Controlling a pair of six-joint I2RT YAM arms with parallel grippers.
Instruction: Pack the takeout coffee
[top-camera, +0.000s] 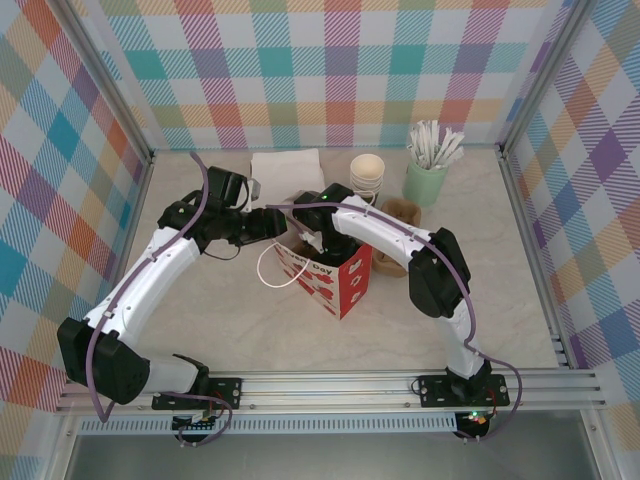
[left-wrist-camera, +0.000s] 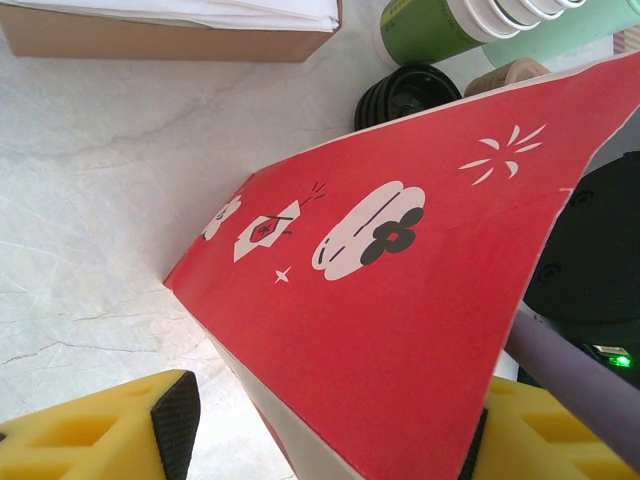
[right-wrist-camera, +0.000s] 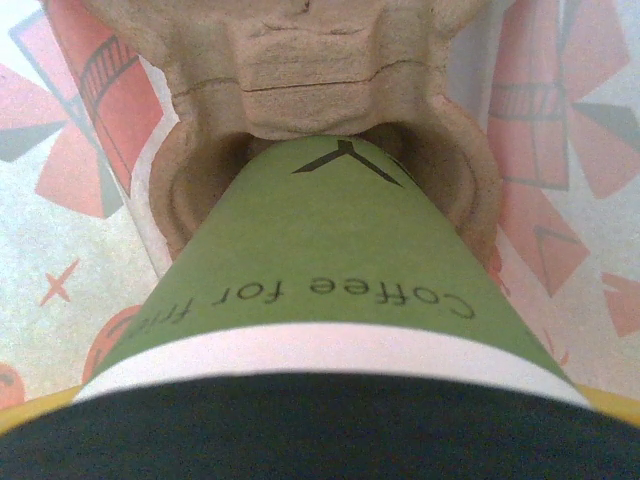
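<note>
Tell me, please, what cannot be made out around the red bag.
Takeout coffee: right wrist view, its own body hides whether the base sits in the cardboard carrier.
Red bag inside: top view, the right arm covers the opening.
Black lids: left wrist view, the bag partly hides them.
</note>
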